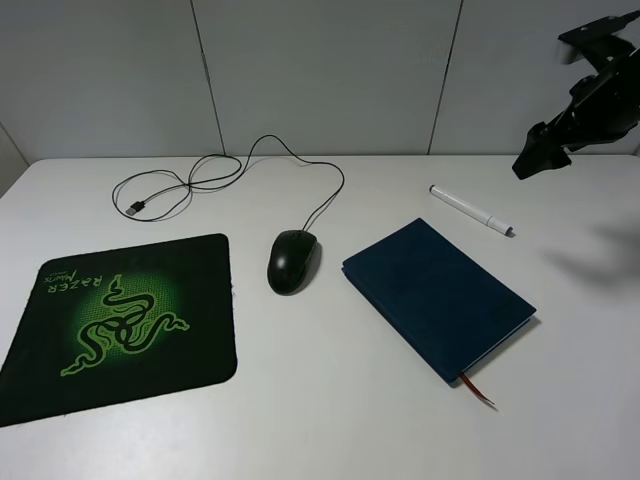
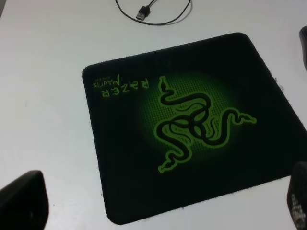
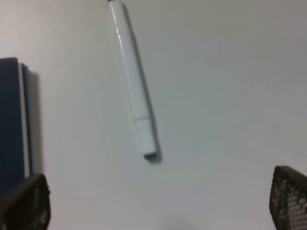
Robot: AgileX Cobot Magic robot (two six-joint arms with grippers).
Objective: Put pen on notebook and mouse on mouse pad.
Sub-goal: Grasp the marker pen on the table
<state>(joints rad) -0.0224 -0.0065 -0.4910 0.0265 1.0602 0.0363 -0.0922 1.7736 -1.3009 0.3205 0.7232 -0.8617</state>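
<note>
The white pen (image 1: pixel 470 210) lies flat on the table just behind the navy notebook (image 1: pixel 437 295), apart from it. Left of the notebook sits the black mouse (image 1: pixel 292 260), on the bare table beside the green-logo mouse pad (image 1: pixel 120 310). My right gripper (image 1: pixel 535 158) hangs in the air above and right of the pen. In its wrist view the right gripper (image 3: pixel 156 196) is open, with the pen (image 3: pixel 133 81) ahead of it and the notebook edge (image 3: pixel 12 120) at one side. My left gripper (image 2: pixel 160 201) is open short of the mouse pad (image 2: pixel 192 124) and holds nothing.
The mouse cable (image 1: pixel 200 180) loops across the back left of the table and ends in a USB plug (image 2: pixel 144 10). A reddish ribbon (image 1: pixel 478 388) sticks out of the notebook's near end. A grey panelled wall stands behind the table.
</note>
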